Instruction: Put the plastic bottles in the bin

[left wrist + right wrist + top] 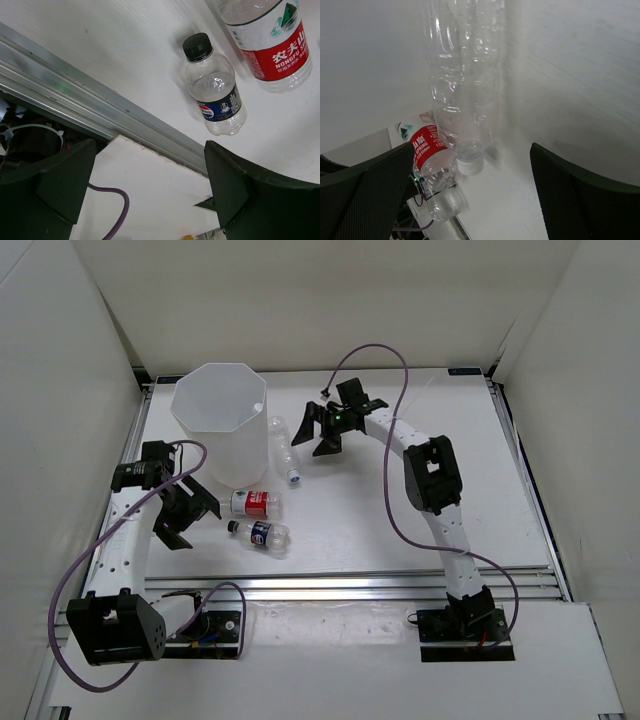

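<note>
- Three bottles lie on their sides on the table [400, 540], bunched to the right of and below the bin [225, 455] in the overhead view.
- The clear bottle [283, 450] has no label. It runs nearly up-down in the frame with its cap at the lower right. It lies close to the bin wall, though I can't tell if they touch.
- The red bottle [255, 503] lies left-right just under the bin. The black-cap bottle [258, 534] lies just below it, with its cap pointing left.
- The right gripper [318, 438] hangs just right of the clear bottle's upper end, jaws spread wide and holding nothing. In its wrist view the bottle runs straight up the middle of the frame, cap nearest, so the jaws would close across its long axis.
- The left gripper [188, 520] sits just left of the lower two bottles, also wide open and empty. From its wrist the black-cap bottle lies ahead in the upper right, slanting, well clear of the fingers.
- I'd judge the right arm nearer the clear bottle and the left arm nearer the other two.
- I can't see whether anything lies inside the bin.
- The left wrist view cuts off the red bottle at its top edge.
- In the right wrist view the clear bottle's far end is cut off by the top edge.
</note>
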`<state>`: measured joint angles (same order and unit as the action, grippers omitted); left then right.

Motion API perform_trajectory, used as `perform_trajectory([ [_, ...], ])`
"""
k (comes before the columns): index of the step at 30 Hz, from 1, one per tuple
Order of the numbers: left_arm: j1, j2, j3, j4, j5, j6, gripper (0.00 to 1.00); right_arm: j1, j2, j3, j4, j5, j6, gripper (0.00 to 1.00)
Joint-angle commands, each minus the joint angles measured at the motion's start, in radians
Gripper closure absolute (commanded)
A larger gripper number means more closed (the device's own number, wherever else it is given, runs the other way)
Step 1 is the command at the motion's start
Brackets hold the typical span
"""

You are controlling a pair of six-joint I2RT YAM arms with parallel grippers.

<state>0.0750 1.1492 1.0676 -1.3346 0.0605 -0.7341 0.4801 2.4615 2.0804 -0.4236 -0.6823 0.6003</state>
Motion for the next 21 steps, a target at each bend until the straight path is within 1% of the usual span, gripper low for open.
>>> perform_trajectory([
  [1, -0.004, -0.025, -0.008, 0.002, 0.013, -0.007, 0.00, 0.054, 0.036, 0.063, -0.032, 0.029, 0.004, 0.00],
  [5, -0.004, -0.014, -0.008, 0.002, 0.024, -0.007, 0.00, 0.072, 0.074, 0.053, -0.020, 0.009, 0.053, 0.00],
  [9, -0.004, -0.014, -0.008, -0.018, 0.024, 0.002, 0.00, 0.081, 0.131, 0.110, -0.010, -0.034, 0.079, 0.00],
  [10, -0.004, -0.014, -0.008, -0.018, 0.024, 0.002, 0.00, 0.081, 0.143, 0.110, -0.010, -0.043, 0.096, 0.02],
  [12, -0.004, -0.014, -0.008, -0.018, 0.024, 0.002, 0.00, 0.081, 0.143, 0.110, -0.010, -0.063, 0.096, 0.15],
  [13, -0.004, -0.014, -0.020, -0.018, 0.024, 0.002, 0.00, 0.081, 0.130, 0.110, -0.010, -0.063, 0.096, 0.32],
  [15, -0.004, -0.005, -0.029, -0.009, 0.024, 0.002, 0.00, 0.058, 0.067, 0.025, -0.010, -0.063, 0.066, 0.54],
  [16, -0.004, -0.005, -0.029, -0.009, 0.024, 0.002, 0.00, 0.058, 0.041, -0.014, -0.010, -0.047, 0.056, 0.69],
  [17, -0.004, 0.004, -0.029, 0.004, 0.024, 0.002, 0.00, 0.033, 0.013, -0.051, -0.010, -0.046, 0.046, 0.72],
  [18, -0.004, 0.004, -0.029, 0.005, 0.024, 0.002, 0.00, 0.023, -0.014, -0.121, -0.010, -0.033, 0.033, 0.74],
  [19, -0.004, 0.004, -0.029, 0.017, 0.024, 0.002, 0.05, 0.023, -0.077, -0.153, -0.010, -0.023, -0.002, 0.77],
  [20, 0.005, 0.015, -0.029, 0.017, 0.024, 0.002, 0.05, -0.003, -0.111, -0.183, -0.045, -0.023, -0.020, 0.81],
  [21, 0.005, 0.015, -0.029, 0.029, 0.024, -0.007, 0.05, -0.003, -0.186, -0.210, -0.062, -0.013, -0.037, 0.82],
])
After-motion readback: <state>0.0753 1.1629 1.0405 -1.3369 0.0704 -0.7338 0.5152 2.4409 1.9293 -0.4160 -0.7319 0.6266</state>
